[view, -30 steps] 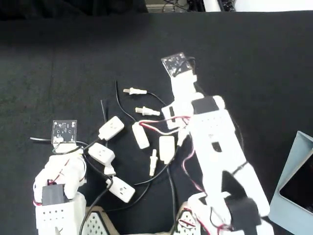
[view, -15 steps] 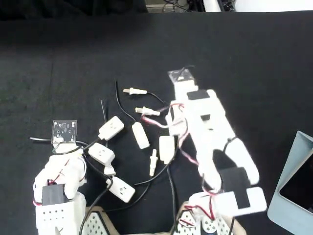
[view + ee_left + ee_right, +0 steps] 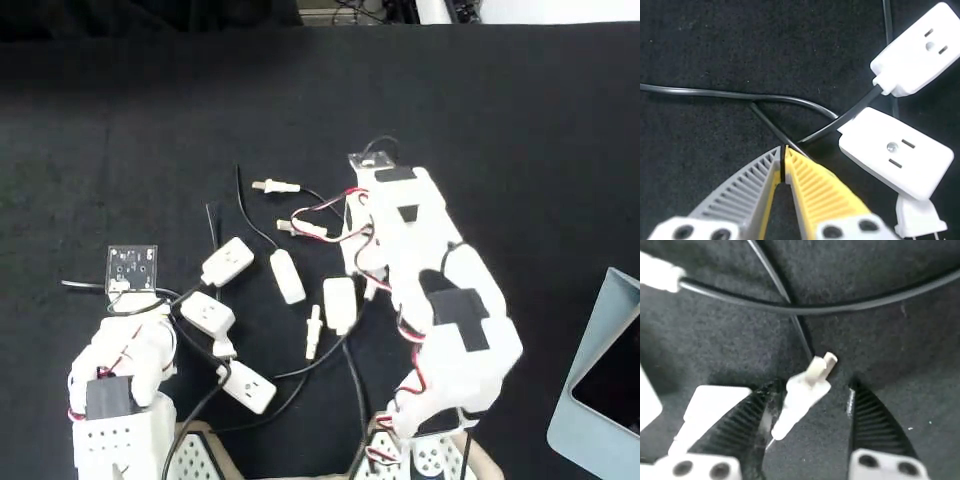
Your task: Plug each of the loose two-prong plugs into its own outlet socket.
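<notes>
Presently logged a black table (image 3: 520,120) across the whole high view. Noted the right arm (image 3: 440,300) folded over the centre-right of the frame and the left arm (image 3: 120,390) tucked into the lower left corner. Recorded a grey-blue box (image 3: 600,390) at the right edge, well apart from the cabling. Confirmed the right gripper (image 3: 812,387) with fingers spread wide, straddling a plug beneath the right arm without clamping it; placed the middle plug at frame centre in the high view, just left of the right arm. Confirmed the left gripper (image 3: 784,150) with fingers pressed together, nothing visibly pinched, tips right at a thin black cable (image 3: 767,122). Counted three white outlet sockets left of centre: upper socket (image 3: 227,262), middle socket (image 3: 207,314) and lower socket (image 3: 247,387), stacked one below another toward the bottom edge. Found a slim white block (image 3: 287,276) and a broader white block (image 3: 340,303) side by side at centre. Located the far plug (image 3: 275,186) above centre and the near plug (image 3: 313,330) below centre, both lying loose on the table.
</notes>
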`<state>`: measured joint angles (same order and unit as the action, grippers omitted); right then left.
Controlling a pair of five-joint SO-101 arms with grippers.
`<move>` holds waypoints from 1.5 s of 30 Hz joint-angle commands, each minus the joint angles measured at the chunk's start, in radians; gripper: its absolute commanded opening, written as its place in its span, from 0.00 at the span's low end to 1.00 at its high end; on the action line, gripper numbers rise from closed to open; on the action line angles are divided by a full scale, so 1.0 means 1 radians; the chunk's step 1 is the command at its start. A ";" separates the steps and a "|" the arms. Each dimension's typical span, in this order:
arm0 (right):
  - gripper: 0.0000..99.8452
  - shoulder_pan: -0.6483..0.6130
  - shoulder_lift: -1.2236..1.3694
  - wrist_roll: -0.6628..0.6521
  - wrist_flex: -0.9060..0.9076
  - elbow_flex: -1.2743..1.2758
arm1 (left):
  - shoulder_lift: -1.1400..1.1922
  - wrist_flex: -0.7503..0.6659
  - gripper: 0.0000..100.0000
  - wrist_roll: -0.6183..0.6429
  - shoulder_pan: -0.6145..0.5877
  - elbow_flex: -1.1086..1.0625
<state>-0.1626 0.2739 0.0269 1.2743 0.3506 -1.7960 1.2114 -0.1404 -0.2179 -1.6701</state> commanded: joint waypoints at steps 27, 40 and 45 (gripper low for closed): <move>0.01 0.014 -0.673 0.011 -0.101 -0.170 | -0.005 -0.023 0.03 -0.011 -0.016 0.021; 0.01 0.110 -0.989 -0.152 -1.065 0.559 | -0.005 -0.023 0.03 -0.011 -0.016 0.019; 0.01 0.106 -1.007 -0.354 -1.540 0.849 | -0.005 -0.023 0.03 -0.011 -0.016 0.019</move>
<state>-0.0644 -0.7004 -0.2232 0.0284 1.0856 -1.7960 1.2114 -0.1404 -0.2179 -1.6701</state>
